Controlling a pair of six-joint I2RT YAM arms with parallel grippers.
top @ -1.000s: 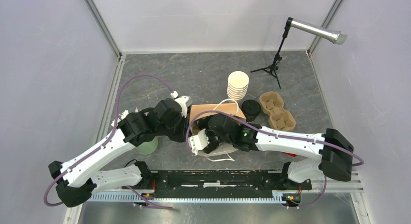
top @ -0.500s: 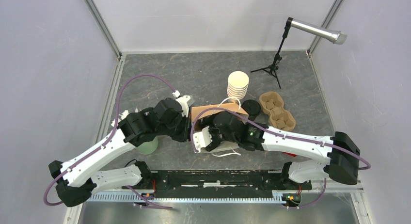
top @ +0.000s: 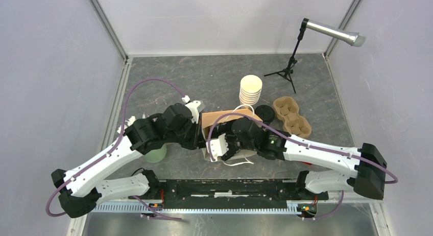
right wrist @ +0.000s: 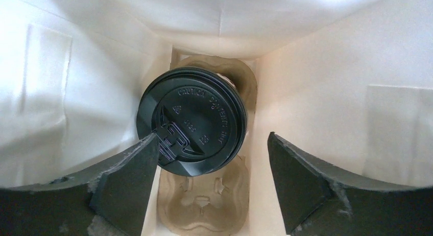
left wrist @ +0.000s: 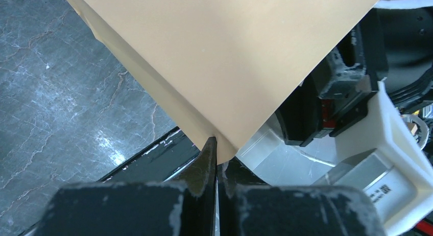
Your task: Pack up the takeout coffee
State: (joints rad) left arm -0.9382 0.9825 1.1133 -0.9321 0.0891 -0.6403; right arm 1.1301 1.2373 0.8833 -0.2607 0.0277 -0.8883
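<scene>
Right tool farther right, above coffee

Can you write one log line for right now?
left gripper: shut on bag edge | right gripper: open, in bag over cup | cup: in carrier

Left gripper is clamped tight on a corner of a tan paper bag, fingers pressed together with only the paper edge between them. The bag wall fills the top and centre of the view, slanting up and to the right from the pinch point. Grey marbled table on the left, with a black rail crossing just beside the fingers. On the right, the right arm sits close against the bag: black body, white housing, metal block below. Inside of the bag is hidden.
</scene>
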